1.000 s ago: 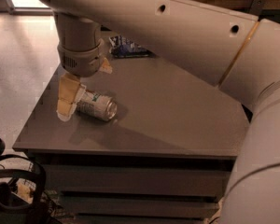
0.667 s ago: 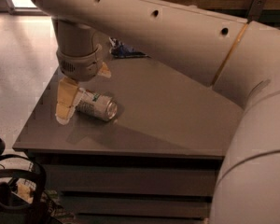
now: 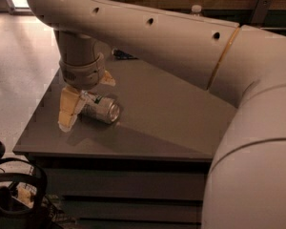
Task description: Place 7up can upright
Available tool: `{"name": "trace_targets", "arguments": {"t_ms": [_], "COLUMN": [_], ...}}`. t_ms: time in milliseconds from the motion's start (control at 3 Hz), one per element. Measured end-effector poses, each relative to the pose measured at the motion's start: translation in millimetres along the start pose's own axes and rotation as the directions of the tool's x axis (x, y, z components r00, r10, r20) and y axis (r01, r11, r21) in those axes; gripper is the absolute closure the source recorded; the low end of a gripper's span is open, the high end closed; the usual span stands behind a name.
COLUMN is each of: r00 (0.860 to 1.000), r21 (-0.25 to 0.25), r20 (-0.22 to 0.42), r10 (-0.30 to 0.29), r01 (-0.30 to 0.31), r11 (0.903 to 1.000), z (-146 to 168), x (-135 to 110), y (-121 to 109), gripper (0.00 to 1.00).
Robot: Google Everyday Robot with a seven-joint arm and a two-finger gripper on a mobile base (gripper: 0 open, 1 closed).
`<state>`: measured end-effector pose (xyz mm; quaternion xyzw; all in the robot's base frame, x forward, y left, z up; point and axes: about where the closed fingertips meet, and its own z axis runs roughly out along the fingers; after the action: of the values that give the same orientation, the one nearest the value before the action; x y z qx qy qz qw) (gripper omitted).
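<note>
The 7up can (image 3: 101,109) lies on its side on the grey table (image 3: 171,118), near the table's left front, with its silver end facing right. My gripper (image 3: 86,104) hangs straight down from the arm over the can's left end. One yellowish finger (image 3: 66,109) reaches down to the table at the can's left. The other finger (image 3: 107,79) shows behind the can. The fingers stand apart with the can's left end between them.
A dark blue snack bag (image 3: 124,55) lies at the table's back edge. The cap of a clear bottle (image 3: 196,7) shows behind my arm. The table's left edge is close to the gripper. Black gear (image 3: 14,190) sits on the floor at lower left.
The gripper has come a little lower and closer over the can's left end. The can has not moved and still lies on its side.
</note>
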<state>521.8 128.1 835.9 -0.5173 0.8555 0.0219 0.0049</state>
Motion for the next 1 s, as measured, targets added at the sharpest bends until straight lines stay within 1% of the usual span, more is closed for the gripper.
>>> {"name": "trace_targets", "arguments": {"t_ms": [333, 667, 1000], "r00": [1.0, 0.999, 0.999], "r21": [-0.002, -0.003, -0.002], "r20": [-0.009, -0.01, -0.002], "r10": [0.026, 0.037, 0.036], "r01": [-0.026, -0.037, -0.036], "r11": [0.9997, 0.9993, 0.9993], "z": [7.7, 11.0, 11.8], "x": [4.9, 7.1, 4.8], "y": [-4.2, -6.2, -6.1], "gripper": [0.14, 0.35, 0.6]}}
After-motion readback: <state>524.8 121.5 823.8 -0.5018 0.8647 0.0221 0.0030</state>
